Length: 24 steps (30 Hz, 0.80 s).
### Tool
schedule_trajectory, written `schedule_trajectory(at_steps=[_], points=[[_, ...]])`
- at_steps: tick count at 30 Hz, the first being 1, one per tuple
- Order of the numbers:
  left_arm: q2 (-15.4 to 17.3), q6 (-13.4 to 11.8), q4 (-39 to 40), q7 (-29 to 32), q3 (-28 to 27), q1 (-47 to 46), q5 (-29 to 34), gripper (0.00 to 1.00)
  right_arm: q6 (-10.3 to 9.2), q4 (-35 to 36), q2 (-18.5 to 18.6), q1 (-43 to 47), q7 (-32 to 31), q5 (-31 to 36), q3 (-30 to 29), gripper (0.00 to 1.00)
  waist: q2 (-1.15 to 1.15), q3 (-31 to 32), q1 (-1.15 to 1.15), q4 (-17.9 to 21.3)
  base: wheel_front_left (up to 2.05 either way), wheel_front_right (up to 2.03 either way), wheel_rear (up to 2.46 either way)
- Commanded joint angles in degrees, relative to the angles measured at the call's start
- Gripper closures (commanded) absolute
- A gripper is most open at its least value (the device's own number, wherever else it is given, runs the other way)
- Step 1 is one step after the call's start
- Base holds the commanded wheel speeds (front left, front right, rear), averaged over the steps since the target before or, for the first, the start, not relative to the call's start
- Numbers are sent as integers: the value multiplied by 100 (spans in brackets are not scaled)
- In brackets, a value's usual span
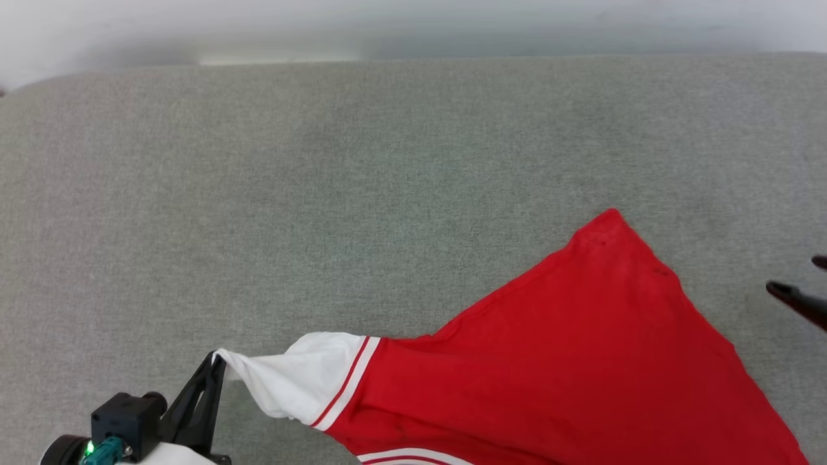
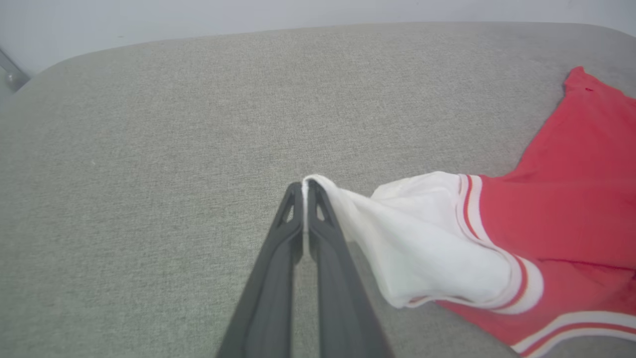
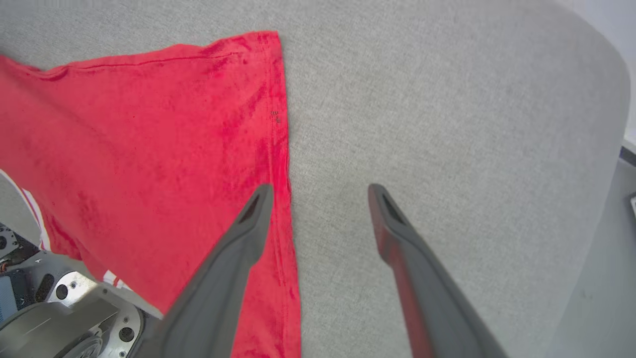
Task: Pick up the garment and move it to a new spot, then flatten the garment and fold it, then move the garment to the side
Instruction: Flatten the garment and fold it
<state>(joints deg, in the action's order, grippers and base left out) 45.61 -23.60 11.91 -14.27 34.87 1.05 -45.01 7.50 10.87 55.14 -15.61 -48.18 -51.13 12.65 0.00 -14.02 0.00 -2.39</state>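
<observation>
The left end effector (image 1: 218,361) is pinching the tip of the white sleeve (image 2: 427,233) of the red shirt (image 1: 581,355), jaws closed on it; the shirt is lying spread across the near right of the gray worktop (image 1: 323,194); the right end effector (image 3: 320,191) is hanging wide and empty beside the shirt's right edge.

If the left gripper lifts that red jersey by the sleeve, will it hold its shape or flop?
Likely floppy: the white sleeve stretches into a thin peak where the left gripper pinches it. Probably light: the garment lies thin against the grey surface. Pushed, it may bunch, not slide.
</observation>
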Motion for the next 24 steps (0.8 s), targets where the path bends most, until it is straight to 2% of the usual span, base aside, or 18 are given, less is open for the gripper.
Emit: schedule_trajectory(at_steps=[1,5,9,12,16,24], points=[[-30,32,15,11,-4,-88,30,100,-2,27,-6,-161,-108,17,74,0,0,-112,0,-76,0,0,0],[-92,70,11,35,53,-300,123,100,-2,-69,-209,-1247,-951,107,572,0,0,-369,0,-204,0,0,0],[-224,144,-49,70,135,-541,215,100,-3,-481,-504,-2322,-1738,304,1290,0,0,-596,0,-370,0,0,0],[-301,209,-103,90,207,-717,275,100,-2,-887,-767,-2982,-2098,439,1780,0,0,-756,0,-512,0,0,0],[-415,262,-144,90,269,-911,358,100,-3,-1452,-1010,-3618,-2245,554,2277,0,0,-965,0,-684,0,0,0],[-597,370,-241,89,354,-1233,461,100,-3,-2436,-1327,-3929,-1707,532,2854,0,0,-1333,0,-945,0,0,0]])
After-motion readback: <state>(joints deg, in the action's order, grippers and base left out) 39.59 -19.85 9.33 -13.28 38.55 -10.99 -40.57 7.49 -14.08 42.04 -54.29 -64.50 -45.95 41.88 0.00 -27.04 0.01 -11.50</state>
